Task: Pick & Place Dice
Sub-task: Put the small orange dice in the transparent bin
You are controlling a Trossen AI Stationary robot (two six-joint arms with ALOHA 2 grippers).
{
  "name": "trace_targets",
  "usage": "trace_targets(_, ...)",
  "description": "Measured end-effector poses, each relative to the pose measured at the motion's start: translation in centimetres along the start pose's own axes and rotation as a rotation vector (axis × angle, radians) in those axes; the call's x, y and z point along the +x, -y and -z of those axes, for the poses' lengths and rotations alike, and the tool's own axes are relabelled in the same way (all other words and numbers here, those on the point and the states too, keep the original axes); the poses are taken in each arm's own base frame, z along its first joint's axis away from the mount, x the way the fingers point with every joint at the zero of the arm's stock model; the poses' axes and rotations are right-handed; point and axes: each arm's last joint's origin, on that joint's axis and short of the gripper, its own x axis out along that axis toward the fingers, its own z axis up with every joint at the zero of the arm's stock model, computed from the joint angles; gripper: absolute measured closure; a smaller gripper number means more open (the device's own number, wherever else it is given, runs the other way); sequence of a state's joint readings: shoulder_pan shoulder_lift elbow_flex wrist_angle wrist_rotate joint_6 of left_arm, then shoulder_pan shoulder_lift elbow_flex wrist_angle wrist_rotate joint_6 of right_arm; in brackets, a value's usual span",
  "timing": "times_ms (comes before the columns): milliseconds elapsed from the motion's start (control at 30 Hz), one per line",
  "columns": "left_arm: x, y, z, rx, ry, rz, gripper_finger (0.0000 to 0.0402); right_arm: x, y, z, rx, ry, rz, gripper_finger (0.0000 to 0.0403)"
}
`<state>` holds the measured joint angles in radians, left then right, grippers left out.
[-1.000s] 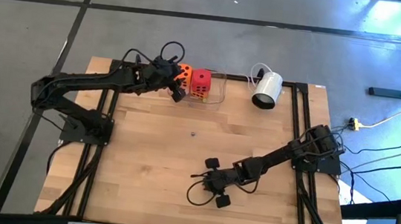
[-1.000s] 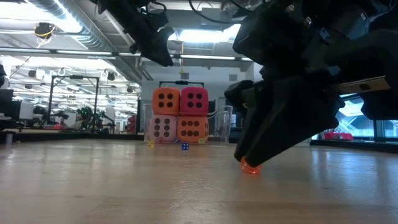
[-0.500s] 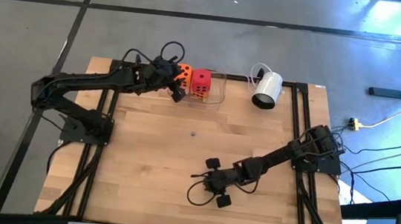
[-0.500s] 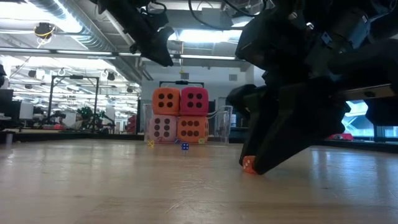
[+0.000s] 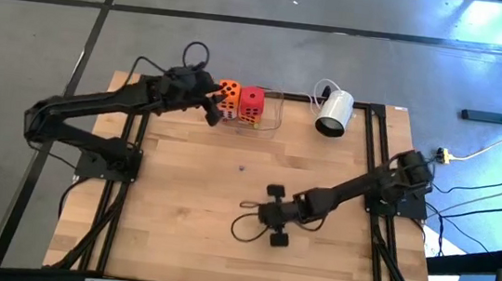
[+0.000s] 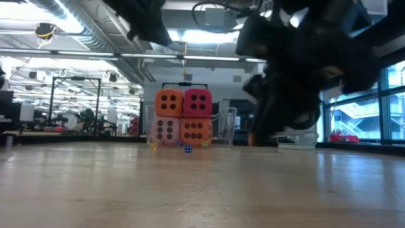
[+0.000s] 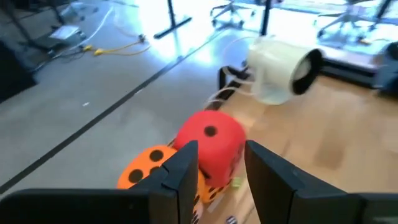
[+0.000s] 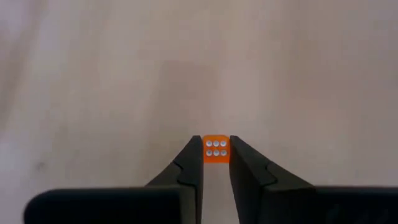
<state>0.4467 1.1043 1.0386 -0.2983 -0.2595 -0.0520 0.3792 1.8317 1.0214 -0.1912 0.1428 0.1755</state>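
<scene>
The dice stand stacked two by two at the table's far edge: an orange die [image 6: 169, 103] and a red die [image 6: 197, 103] on top of a pale pink die [image 6: 167, 130] and a second orange die [image 6: 195, 131]. My left gripper [image 7: 222, 152] hovers open just left of and above the stack, touching nothing; the red die [image 7: 210, 142] shows beyond its fingers. My right gripper [image 8: 216, 149] is over the middle of the table [image 5: 179, 198], shut on a tiny orange cube [image 8: 216, 150] with white pips. My right gripper pinches the tiny orange cube by two opposite sides [image 8: 216, 144] between its two fingertips. The fingers slant down from the table's right side. The cube is lifted clear of the table, a face with six white pips toward the wrist camera.
A white cylinder [image 5: 333, 112] lies on its side at the far right. A clear container [image 6: 228, 126] stands around the stack. A tiny blue cube [image 6: 188, 149] and a yellowish one [image 6: 153, 147] lie before the stack, and a small bead [image 5: 242, 168] mid-table.
My right gripper has risen and tipped, moving a little toward the far edge; the tiny orange cube, which lay on the table at its fingertips, is now lifted clear. My left gripper has risen and drawn back from the stack toward the table's left edge.
</scene>
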Motion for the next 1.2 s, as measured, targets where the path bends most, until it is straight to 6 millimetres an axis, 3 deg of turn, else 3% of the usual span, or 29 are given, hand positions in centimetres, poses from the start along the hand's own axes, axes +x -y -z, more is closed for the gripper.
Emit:
trace_targets(167,-2.0,-0.1,-0.2,-0.020,0.010,0.068,0.0274,-3.2,5.3,-1.8,0.130,0.085,0.156,0.0352)
trace_targets(400,-3.1,0.5,1.1,0.006,-0.122,0.115,0.0276,-10.5,15.4,-4.4,0.599,0.258,0.261,0.0351)
trace_targets(500,-3.1,0.9,1.3,0.019,-0.140,0.132,0.0276,-13.2,19.5,-5.1,0.627,0.234,0.305,0.0351)
trace_targets(600,-2.9,1.4,1.5,0.029,-0.151,0.160,0.0275,-14.4,23.2,-5.4,0.595,0.192,0.362,0.0351)
trace_targets(733,-2.7,2.0,1.7,0.021,-0.170,0.176,0.0274,-13.6,27.0,-5.1,0.529,0.121,0.378,0.0351)
trace_targets(833,-2.5,2.2,1.8,0.010,-0.183,0.174,0.0276,-11.9,28.8,-4.6,0.504,0.067,0.342,0.0351)
trace_targets(1200,-2.2,2.4,2.0,-0.043,-0.198,0.158,0.0276,-6.2,30.3,-2.6,0.375,-0.115,0.286,0.0351)
